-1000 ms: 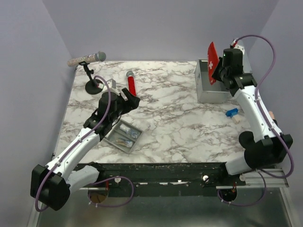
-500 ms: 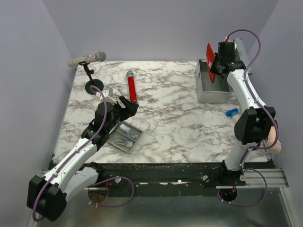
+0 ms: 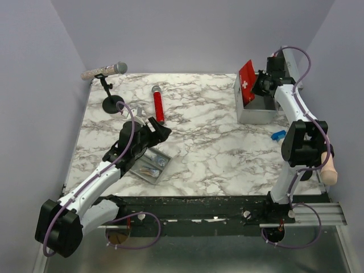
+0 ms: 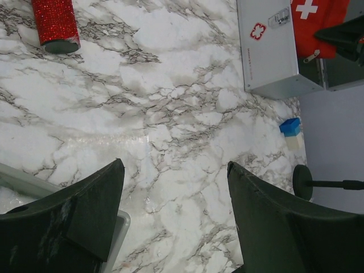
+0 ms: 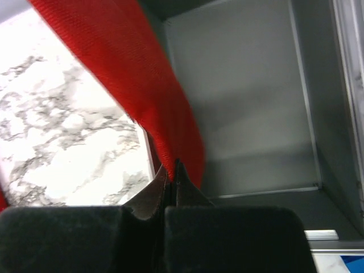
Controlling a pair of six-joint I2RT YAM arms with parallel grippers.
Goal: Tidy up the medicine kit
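The medicine kit (image 3: 255, 111), a grey metal box, stands open at the back right of the marble table. My right gripper (image 3: 259, 86) is shut on the lower edge of a red pouch (image 3: 246, 82) with a white cross, holding it tilted over the kit's left wall. In the right wrist view the red pouch (image 5: 142, 74) is pinched at the right gripper (image 5: 173, 168), above the kit's bare grey inside (image 5: 250, 108). My left gripper (image 3: 162, 132) hangs open and empty over the table. The left wrist view shows the left gripper (image 4: 175, 168), the kit (image 4: 267, 51) and the pouch (image 4: 318, 23) far ahead.
A shallow grey tray (image 3: 161, 155) with small items lies below the left arm. A red glittery cylinder (image 3: 157, 105) lies at the back centre, beside a microphone on a stand (image 3: 108, 85). A small blue block (image 3: 278, 135) sits in front of the kit.
The right arm has swung back and lowered the red pouch, which now tilts over the kit's left wall. The left gripper has shifted slightly to the right, still open.
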